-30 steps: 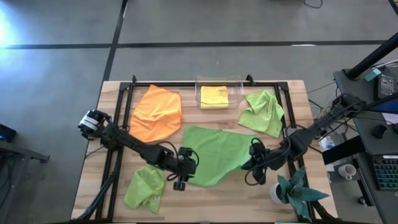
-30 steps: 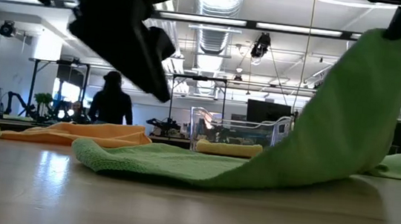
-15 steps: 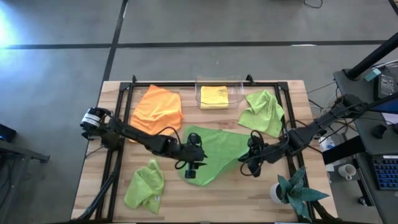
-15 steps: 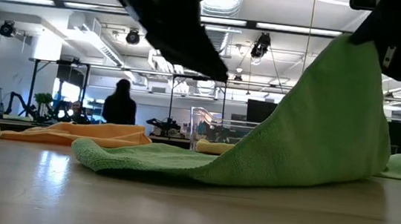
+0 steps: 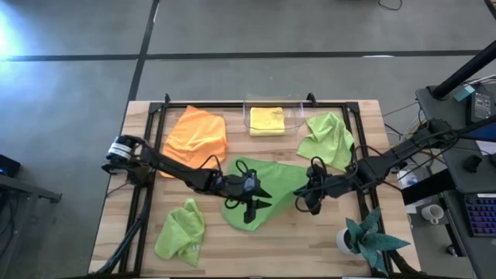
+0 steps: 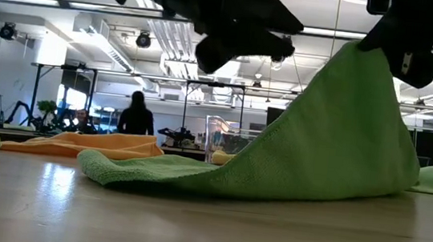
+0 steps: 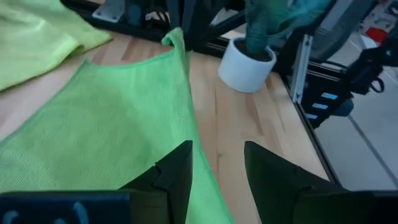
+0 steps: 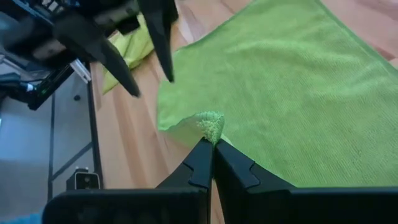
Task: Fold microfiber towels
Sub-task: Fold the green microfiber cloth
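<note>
**One towel folded, one mid-fold, three still waiting**

A yellow towel lies folded flat inside the clear bin at the far edge of the table, which looks like the one finished piece; the right gripper is pinched shut on a corner of the large green towel in the middle of the table, lifting that side up so it drapes in a slope to the wood; the left gripper hangs above the towel's near edge with its fingers parted and nothing between them; the orange towel, a crumpled green towel beside the bin and another green towel near the front left edge all lie unfolded, so most of the job seems left.
</note>
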Action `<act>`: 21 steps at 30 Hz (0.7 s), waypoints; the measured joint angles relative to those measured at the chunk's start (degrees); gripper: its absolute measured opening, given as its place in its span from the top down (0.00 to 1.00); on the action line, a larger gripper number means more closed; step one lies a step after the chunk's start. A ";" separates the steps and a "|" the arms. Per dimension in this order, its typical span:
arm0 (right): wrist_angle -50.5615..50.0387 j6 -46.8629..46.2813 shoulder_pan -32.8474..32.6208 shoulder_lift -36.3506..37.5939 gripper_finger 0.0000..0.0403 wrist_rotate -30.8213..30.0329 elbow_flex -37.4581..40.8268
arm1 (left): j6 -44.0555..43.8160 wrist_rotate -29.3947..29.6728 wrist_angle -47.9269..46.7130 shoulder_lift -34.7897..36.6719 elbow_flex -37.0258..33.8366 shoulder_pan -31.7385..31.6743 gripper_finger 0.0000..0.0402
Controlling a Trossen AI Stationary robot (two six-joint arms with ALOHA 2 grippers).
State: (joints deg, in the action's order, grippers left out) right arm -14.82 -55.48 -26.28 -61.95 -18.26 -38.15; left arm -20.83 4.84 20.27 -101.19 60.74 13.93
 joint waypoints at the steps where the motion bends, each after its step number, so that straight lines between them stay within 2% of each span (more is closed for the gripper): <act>1: 0.27 0.00 0.19 0.00 0.98 -0.02 0.00 | -0.83 0.02 0.20 -0.54 0.21 -0.04 0.68; 12: 0.28 0.29 0.82 0.00 0.98 -1.29 -0.14 | -2.92 0.44 1.67 -5.89 3.77 -0.38 0.68; 21: -2.86 4.52 0.82 -0.05 0.98 -2.06 -5.19 | -5.89 1.44 1.67 -8.00 3.88 -1.09 0.68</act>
State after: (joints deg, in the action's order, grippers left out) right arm -17.68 -50.96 -25.45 -62.01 -20.32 -43.34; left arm -26.72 6.28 21.94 -109.19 64.62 12.84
